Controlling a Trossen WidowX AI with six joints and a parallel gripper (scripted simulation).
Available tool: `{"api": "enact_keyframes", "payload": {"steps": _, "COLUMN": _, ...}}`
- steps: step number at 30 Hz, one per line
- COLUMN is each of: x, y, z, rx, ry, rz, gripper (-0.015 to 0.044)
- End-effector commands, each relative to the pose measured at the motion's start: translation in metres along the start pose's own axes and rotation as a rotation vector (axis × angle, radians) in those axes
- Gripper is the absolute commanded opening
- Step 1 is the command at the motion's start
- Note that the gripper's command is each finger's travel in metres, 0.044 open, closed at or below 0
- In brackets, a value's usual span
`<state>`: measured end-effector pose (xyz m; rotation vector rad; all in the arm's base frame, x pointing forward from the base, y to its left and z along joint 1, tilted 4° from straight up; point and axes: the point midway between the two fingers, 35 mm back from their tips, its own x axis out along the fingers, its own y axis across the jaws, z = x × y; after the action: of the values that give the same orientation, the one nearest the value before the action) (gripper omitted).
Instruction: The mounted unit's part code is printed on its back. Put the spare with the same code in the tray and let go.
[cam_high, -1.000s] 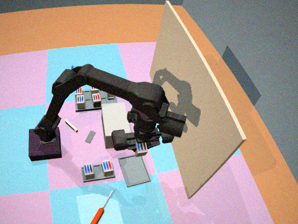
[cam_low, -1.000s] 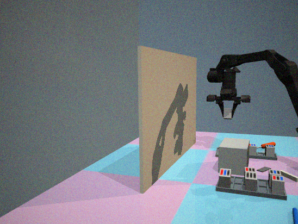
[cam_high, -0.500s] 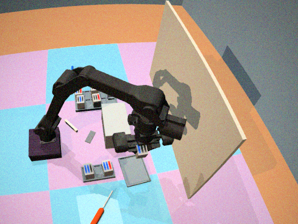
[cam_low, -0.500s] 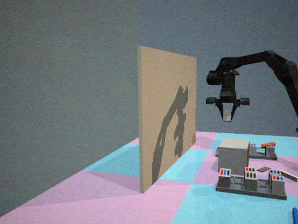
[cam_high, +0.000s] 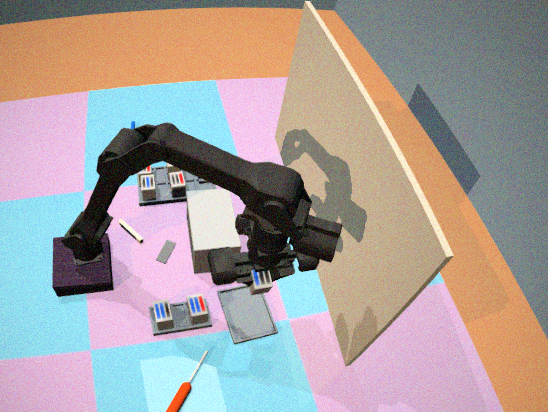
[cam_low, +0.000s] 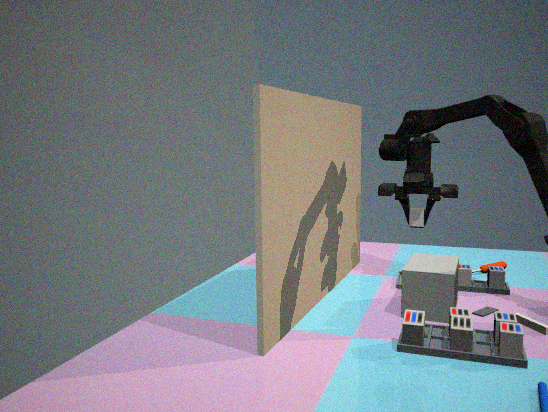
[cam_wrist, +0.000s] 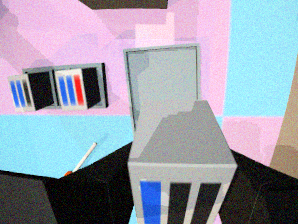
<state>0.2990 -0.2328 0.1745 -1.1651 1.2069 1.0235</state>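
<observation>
My gripper (cam_high: 260, 274) (cam_low: 416, 218) (cam_wrist: 173, 145) is shut on a small grey spare block (cam_high: 261, 281) (cam_low: 416, 215) (cam_wrist: 182, 156). In the wrist view its label shows one blue bar and two black bars. I hold it high above the table, over the near end of the flat grey tray (cam_high: 248, 317) (cam_wrist: 162, 79). The mounted unit (cam_high: 212, 227) (cam_low: 430, 285), a plain grey box, stands just behind the tray. Its back is not visible. A rack (cam_high: 181, 320) (cam_low: 477, 287) with two striped spares lies left of the tray; the spares show in the wrist view (cam_wrist: 60, 90).
A second rack (cam_high: 162, 194) (cam_low: 440, 347) with several spares lies behind the unit. A tall tan board (cam_high: 360, 190) (cam_low: 305, 210) stands upright close to my right. An orange screwdriver (cam_high: 182, 392) (cam_low: 492, 264), a white stick (cam_high: 131, 231) and a small grey plate (cam_high: 166, 251) lie on the mat.
</observation>
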Motion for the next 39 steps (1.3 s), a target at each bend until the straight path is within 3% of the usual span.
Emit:
{"api": "enact_keyframes", "payload": {"steps": 1, "x": 0.006, "y": 0.0, "z": 0.0, "rx": -0.002, "ry": -0.006, "rz": 0.005, "gripper": 0.0}}
{"api": "enact_keyframes", "payload": {"steps": 39, "x": 0.035, "y": -0.003, "z": -0.001, "rx": -0.002, "ry": -0.006, "rz": 0.005, "gripper": 0.0}}
